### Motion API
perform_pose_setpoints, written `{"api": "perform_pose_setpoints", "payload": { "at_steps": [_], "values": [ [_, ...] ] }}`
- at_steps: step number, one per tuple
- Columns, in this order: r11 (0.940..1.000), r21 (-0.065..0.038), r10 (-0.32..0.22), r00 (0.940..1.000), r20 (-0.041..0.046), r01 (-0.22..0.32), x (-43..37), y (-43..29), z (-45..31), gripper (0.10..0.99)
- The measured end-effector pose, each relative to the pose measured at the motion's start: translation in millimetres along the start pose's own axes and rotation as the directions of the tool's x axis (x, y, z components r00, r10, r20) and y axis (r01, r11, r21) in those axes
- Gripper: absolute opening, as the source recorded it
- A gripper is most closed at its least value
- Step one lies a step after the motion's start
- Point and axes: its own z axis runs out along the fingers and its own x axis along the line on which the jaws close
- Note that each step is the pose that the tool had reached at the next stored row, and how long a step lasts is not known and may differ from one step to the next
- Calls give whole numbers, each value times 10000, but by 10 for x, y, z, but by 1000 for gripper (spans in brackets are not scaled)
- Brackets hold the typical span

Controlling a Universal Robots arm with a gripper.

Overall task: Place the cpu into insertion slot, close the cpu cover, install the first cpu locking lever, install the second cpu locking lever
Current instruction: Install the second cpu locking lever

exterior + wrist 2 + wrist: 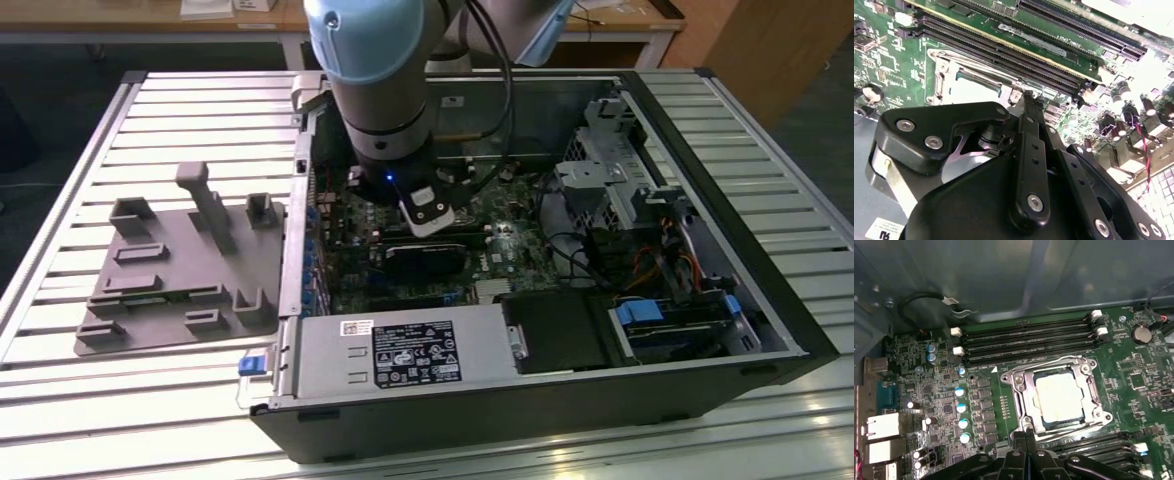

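The arm is reaching down from the top centre of the exterior view into the open computer case (747, 330), which is lying on its side on the slatted tabletop (80, 400). A grey moulded fixture (174, 265) is sitting on the tabletop at the exterior view's left, well apart from the work.

In the first wrist view the cpu (1060, 397) is lying flat in the insertion slot (1040, 374), right of centre in the frame, its pale metal top showing through the window of the cpu cover (1026, 402), which is lying down flat around it. A thin wire lever (1051, 360) is running along the far edge of the frame, next to the long black memory slots (1026, 342).

The gripper (1028, 432) is showing at the bottom centre of that frame, its two black fingers (1019, 440) pressed together into a narrow tip that is sitting right at the near corner of the cover. Whether the tip is actually touching the metal, I cannot tell. In the second wrist view the gripper (1028, 97) is closed in the same way, with nothing visible between the fingers, and its tip is pointing at the silver cover edge (1016, 92) just beyond it.
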Motion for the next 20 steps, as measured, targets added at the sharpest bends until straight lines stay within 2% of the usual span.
{"api": "perform_pose_setpoints", "payload": {
  "at_steps": [2,7,17,20],
  "values": [
    [10000,84,-6,10000,16,6,-15,7,-10,102],
    [9999,161,46,10000,46,-47,-82,22,-16,102],
    [9998,174,135,9999,74,-137,-298,62,15,102],
    [9997,195,137,9999,79,-138,-334,83,24,102]
  ]
}}
